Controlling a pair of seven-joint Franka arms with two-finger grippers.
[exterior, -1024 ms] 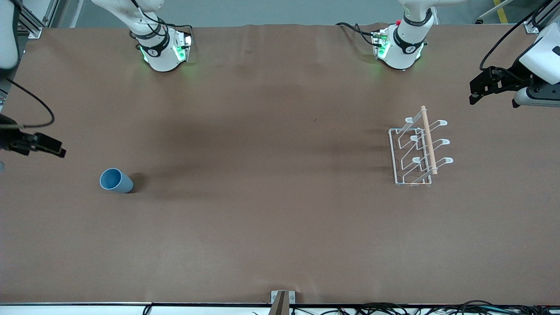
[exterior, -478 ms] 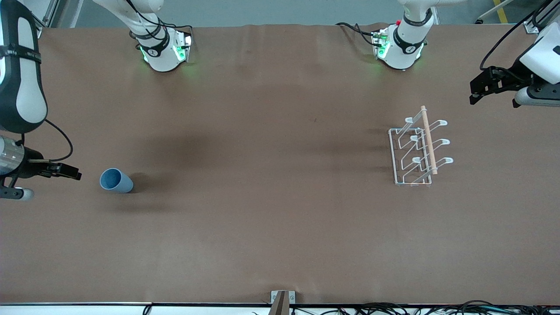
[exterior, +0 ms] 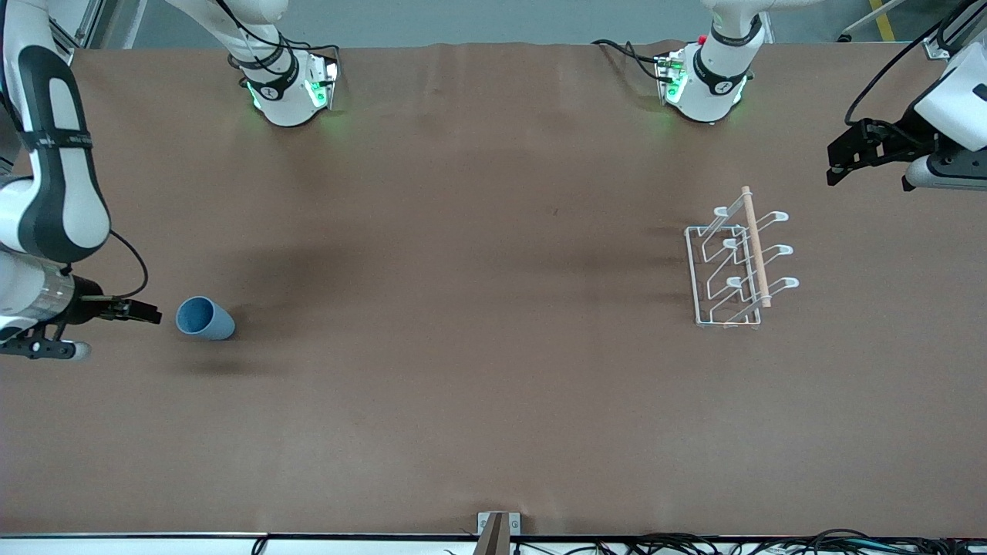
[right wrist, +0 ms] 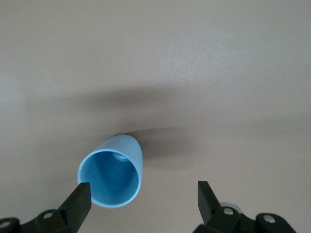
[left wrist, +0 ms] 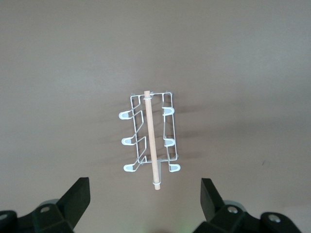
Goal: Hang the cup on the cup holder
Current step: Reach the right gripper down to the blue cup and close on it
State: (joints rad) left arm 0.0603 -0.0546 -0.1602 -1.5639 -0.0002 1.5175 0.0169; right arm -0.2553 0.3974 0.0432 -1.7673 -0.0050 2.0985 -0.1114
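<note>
Your right gripper is hovering with fingers spread wide well above the cup, whose open rim is facing those fingers. In the right wrist view the cup is sitting off-centre between the fingers, overlapping one fingertip and well apart from its partner. Height is the risk you are facing: closing from here, the fingers would be meeting only air above the cup. Your left gripper is waiting, fingers wide, near the cup holder, which is standing toward the left arm's end of the table, well apart from the cup. Nothing is lying between cup and holder
</note>
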